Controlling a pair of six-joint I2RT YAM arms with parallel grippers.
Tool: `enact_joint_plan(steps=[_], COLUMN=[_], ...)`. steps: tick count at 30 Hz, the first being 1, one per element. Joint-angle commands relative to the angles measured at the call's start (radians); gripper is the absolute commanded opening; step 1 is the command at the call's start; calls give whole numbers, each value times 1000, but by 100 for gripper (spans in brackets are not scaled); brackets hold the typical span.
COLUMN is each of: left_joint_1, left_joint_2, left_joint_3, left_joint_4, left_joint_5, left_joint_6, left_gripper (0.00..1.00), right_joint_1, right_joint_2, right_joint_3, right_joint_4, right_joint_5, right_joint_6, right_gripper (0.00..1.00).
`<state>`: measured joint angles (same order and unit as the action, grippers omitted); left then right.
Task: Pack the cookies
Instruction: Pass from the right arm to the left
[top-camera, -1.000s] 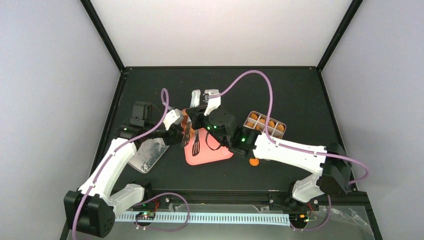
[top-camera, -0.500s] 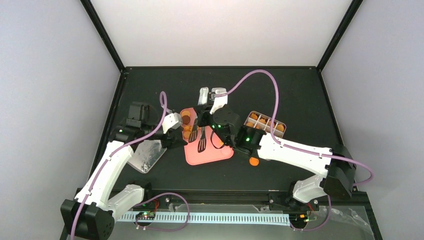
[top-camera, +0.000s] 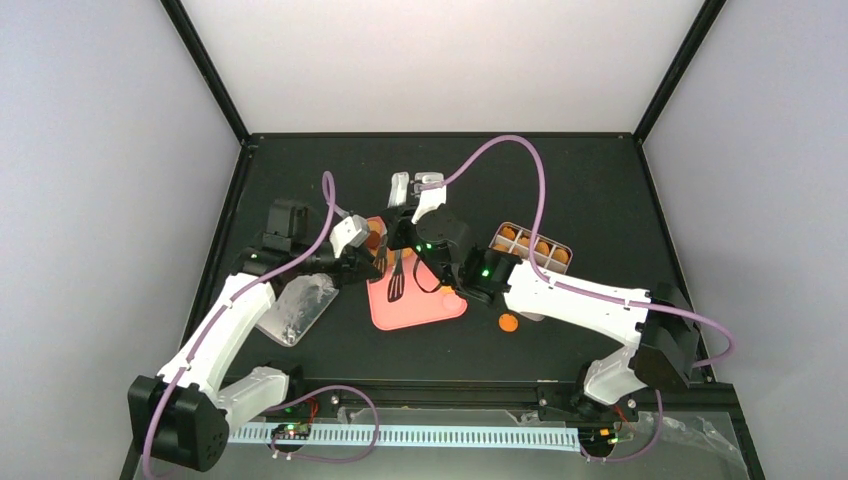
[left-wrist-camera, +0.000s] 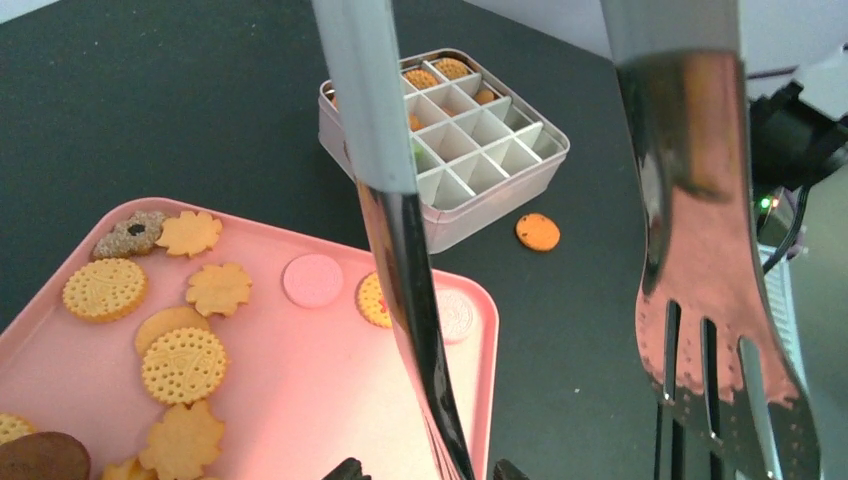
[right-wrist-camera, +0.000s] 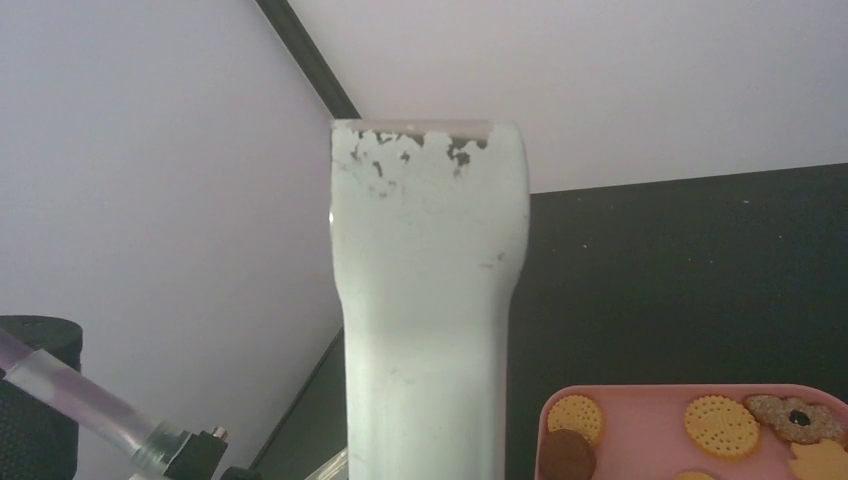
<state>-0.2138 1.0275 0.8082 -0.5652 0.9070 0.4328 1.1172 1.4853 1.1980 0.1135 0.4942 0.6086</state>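
So the right gripper (top-camera: 408, 232) is clamped on the tongs (left-wrist-camera: 690, 200). The left gripper (top-camera: 368, 262) straddles one tong arm, can't tell if it's squeezing. The cookies (left-wrist-camera: 182, 365) are off to its left.

Two white-shelled arms (top-camera: 225, 330) with black joints (top-camera: 180, 425), looping purple cables (top-camera: 500, 148), small green indicator lights (top-camera: 487, 271).

One pink plastic tray (left-wrist-camera: 300, 385), one pale metal tin with grid dividers (left-wrist-camera: 480, 215), one pair of long metal tongs (left-wrist-camera: 400, 240). Cookies (left-wrist-camera: 181, 365): one loose orange round cookie (left-wrist-camera: 538, 232) off the tray, one pale pink disc (left-wrist-camera: 312, 280), three whole golden flower-shaped ones (left-wrist-camera: 218, 288); others partly hidden.
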Motion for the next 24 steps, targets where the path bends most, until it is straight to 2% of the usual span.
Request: enact_joint_plan(steps=[1,4,7,11,18,24], left_joint_1=[-10,-10,-10,-10,-9,-9], left_joint_2=[15,15,19,28,30,40], left_joint_3=[-4,-8,3,25,45,84], left_joint_4=[81,67,24,-23,-60,-167], left_joint_5=[-11,-18,-23,-21,20,142], left_joint_6=[-47,-24,9,34,46,98], left_gripper=[30,16,2,2,2,2], right_joint_1=[0,-1,-1,-5,-58,-169], right_joint_2=[12,7,-10,-32,-94,-191], right_joint_3=[48,41,23,11,-38,-197], right_joint_4=[58,58,73,83,67,111], right_joint_5=[-16,-14,-22,-74,-312,-642], right_joint_6=[44,44,39,27,-2,-6], right_gripper=[2,3,20,43,64,79])
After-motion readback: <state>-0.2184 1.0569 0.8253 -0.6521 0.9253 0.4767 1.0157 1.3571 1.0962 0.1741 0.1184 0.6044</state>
